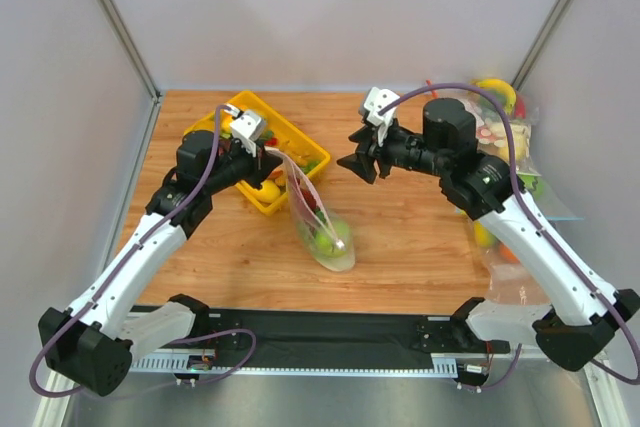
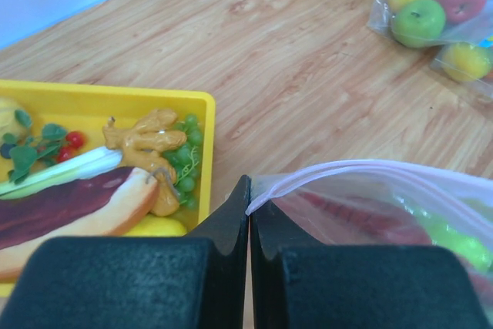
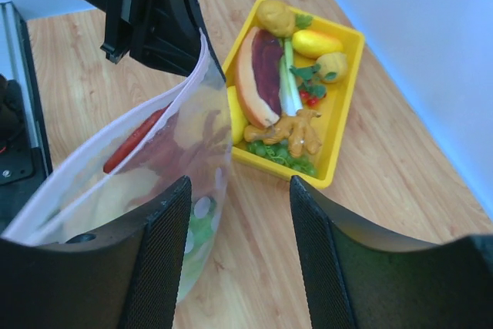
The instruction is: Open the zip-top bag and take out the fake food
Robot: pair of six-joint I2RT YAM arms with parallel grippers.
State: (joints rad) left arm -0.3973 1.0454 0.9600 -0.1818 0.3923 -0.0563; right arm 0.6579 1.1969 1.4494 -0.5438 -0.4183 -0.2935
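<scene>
**Left gripper (image 2: 248,190) pinches the bag's zip corner**

Closed tight, its fingers clamp one corner of the pale strip on the zip-top bag (image 1: 318,215) and hold that end up beside the yellow tray (image 1: 290,127), toward the bench's far-left corner. From there the bag's long axis slopes down toward the near edge. Its bottom rests mid-bench with the fake food (image 1: 325,235) heaped inside. The right gripper (image 3: 240,190), jaws spread wide and empty, hovers just beside the strip, facing it.

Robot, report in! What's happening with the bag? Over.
Left claw shut on zip-top bag edge. Right claw open, near bag. Fake food inside. Nothing blocking.
</scene>
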